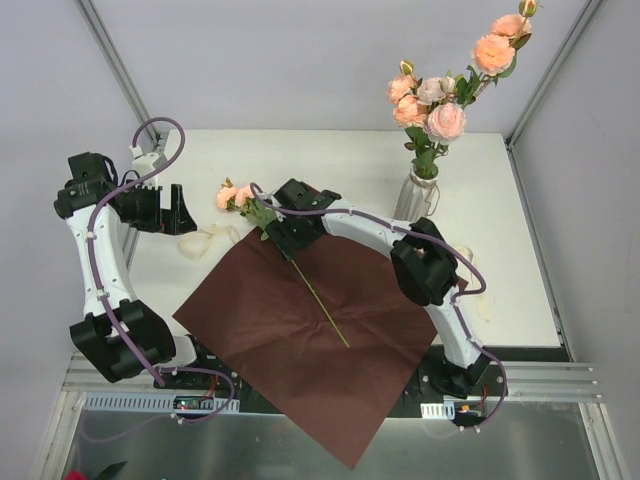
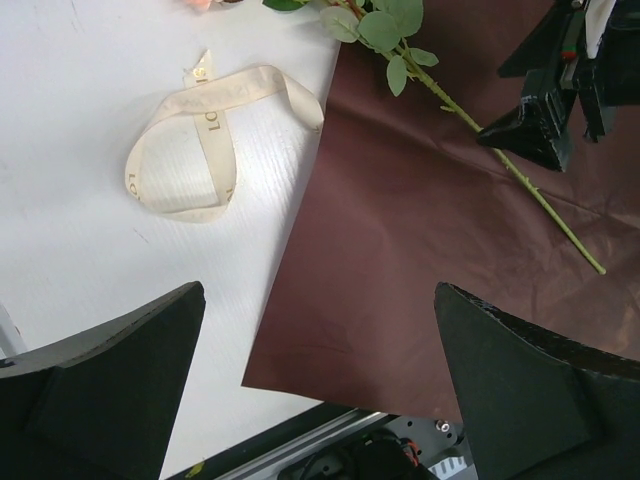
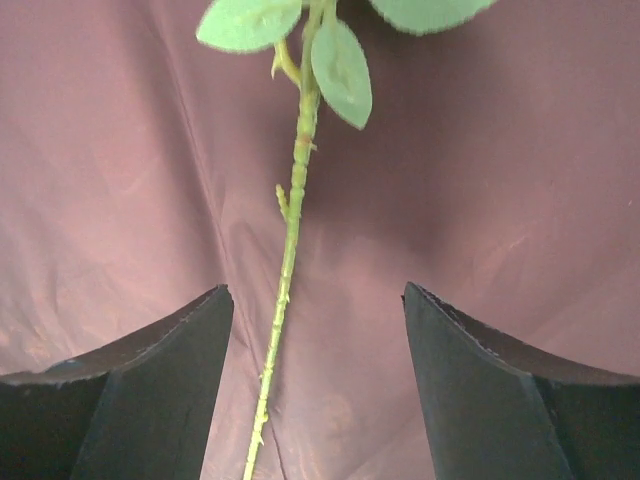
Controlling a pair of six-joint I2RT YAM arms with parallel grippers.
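A single pink rose (image 1: 236, 197) lies with its green stem (image 1: 318, 300) running diagonally across a dark brown wrapping sheet (image 1: 300, 350). My right gripper (image 1: 288, 238) hovers open just over the upper stem. In the right wrist view the stem (image 3: 291, 240) passes between the fingers, closer to the left one, and the right gripper (image 3: 315, 292) touches nothing. My left gripper (image 1: 180, 211) stands open at the table's left side, above a cream ribbon loop (image 2: 200, 140). From the left wrist, the left gripper (image 2: 318, 290) is empty over the sheet's corner (image 2: 300, 340).
A ribbed vase (image 1: 418, 194) holding several pink roses (image 1: 440, 110) stands at the back right. A second cream ribbon (image 1: 482, 292) lies by the right arm's forearm. The enclosure's frame posts and walls rise behind the white table (image 1: 330, 160).
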